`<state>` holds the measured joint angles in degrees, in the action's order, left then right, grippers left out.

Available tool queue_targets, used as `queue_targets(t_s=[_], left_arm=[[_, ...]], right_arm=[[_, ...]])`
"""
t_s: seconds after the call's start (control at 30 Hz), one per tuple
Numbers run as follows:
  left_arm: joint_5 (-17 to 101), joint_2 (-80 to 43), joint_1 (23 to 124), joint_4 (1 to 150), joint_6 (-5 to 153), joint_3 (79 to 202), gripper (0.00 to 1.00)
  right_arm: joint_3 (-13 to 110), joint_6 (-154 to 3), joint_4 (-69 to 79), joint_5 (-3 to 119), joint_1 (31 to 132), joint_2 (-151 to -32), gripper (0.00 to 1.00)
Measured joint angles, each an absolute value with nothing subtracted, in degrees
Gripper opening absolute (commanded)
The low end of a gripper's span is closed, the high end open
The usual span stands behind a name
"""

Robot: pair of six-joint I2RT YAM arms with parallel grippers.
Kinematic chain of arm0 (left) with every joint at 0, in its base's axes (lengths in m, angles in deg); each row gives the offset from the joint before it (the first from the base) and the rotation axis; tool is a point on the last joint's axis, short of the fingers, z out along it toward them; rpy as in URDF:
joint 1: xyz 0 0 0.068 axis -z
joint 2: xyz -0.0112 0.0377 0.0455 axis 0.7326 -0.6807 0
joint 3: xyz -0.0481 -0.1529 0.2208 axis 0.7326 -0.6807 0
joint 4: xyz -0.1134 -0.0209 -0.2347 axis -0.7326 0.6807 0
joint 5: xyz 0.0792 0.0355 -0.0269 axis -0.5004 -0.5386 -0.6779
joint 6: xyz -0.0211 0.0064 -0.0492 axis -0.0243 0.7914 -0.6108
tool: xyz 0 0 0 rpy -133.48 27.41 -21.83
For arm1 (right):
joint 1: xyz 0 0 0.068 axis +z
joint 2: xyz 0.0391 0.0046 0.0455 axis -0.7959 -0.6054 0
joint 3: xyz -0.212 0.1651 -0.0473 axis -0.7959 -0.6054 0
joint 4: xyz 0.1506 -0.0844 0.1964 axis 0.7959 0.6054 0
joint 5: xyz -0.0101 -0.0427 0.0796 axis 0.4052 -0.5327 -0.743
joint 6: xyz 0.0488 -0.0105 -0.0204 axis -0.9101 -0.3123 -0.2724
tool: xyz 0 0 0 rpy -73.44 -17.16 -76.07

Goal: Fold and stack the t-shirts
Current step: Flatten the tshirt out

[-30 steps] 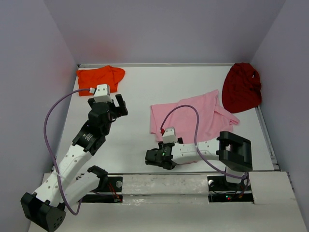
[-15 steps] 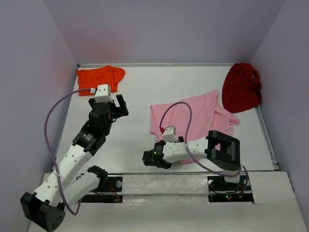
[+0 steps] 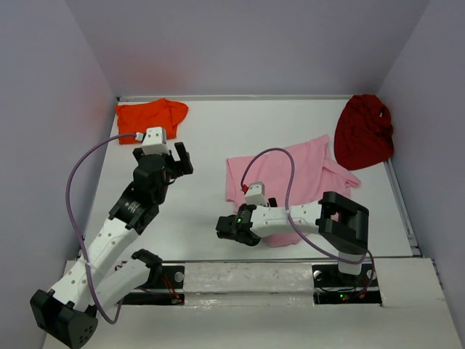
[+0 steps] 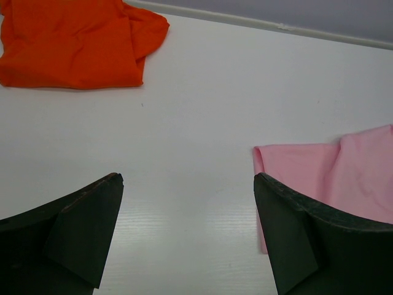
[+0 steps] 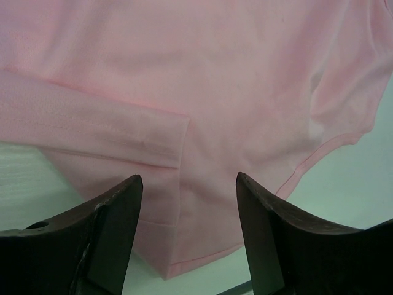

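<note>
While the left gripper [image 4: 187, 179] hangs spread wide, the right gripper [image 5: 188, 178] stands parted over the pink t-shirt [image 5: 215, 74] edge.

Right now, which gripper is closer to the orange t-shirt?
Left. The left gripper is a short way from the orange t-shirt; the right gripper is over the pink t-shirt, farther off.

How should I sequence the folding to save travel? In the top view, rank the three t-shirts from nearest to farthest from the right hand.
From the right hand:
1. Pink t-shirt: mid-table, its near edge directly under the hand.
2. Dark red t-shirt: far right corner.
3. Orange t-shirt: far left corner, somewhat farther than the dark red one.
</note>
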<state>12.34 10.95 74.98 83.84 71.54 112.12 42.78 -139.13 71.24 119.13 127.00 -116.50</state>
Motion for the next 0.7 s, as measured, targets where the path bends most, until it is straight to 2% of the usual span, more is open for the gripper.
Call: queue_targets(t_s=[0.7], left_arm=[[12.10, 11.17, 75.68, 83.84, 71.54, 112.10, 0.97]], right_arm=[[40.39, -134.91, 67.35, 116.36, 125.45, -117.07, 0.67]])
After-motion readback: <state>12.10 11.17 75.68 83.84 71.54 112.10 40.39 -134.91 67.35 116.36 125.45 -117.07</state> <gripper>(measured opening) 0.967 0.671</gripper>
